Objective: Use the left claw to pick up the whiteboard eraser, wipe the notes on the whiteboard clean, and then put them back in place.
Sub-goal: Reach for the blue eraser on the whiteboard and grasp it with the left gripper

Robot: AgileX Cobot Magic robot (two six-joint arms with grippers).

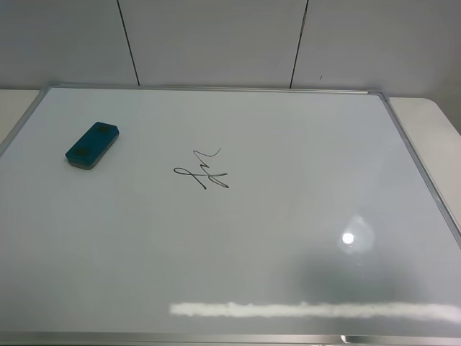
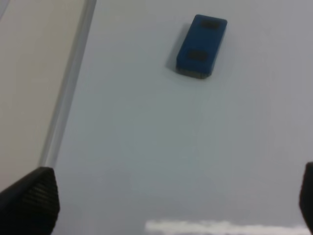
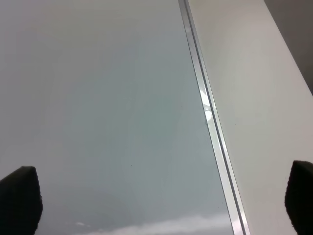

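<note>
The teal-blue whiteboard eraser [image 1: 92, 145] lies on the whiteboard [image 1: 288, 216] near its far left, two dark ovals on top. The black scribbled notes [image 1: 203, 171] sit to its right, near the board's middle. Neither arm shows in the exterior high view. In the left wrist view the eraser [image 2: 201, 46] lies well ahead of my left claw [image 2: 171, 200], whose black fingertips [image 2: 32, 198] stand far apart, open and empty. In the right wrist view my right gripper [image 3: 161, 198] is open and empty over the board's right frame [image 3: 210, 117].
The board's silver frame [image 1: 425, 173] runs along the right, with a white table surface [image 1: 432, 122] beyond it. A grey panelled wall [image 1: 216, 43] stands behind. A white glare streak [image 1: 310, 310] lies along the board's near edge.
</note>
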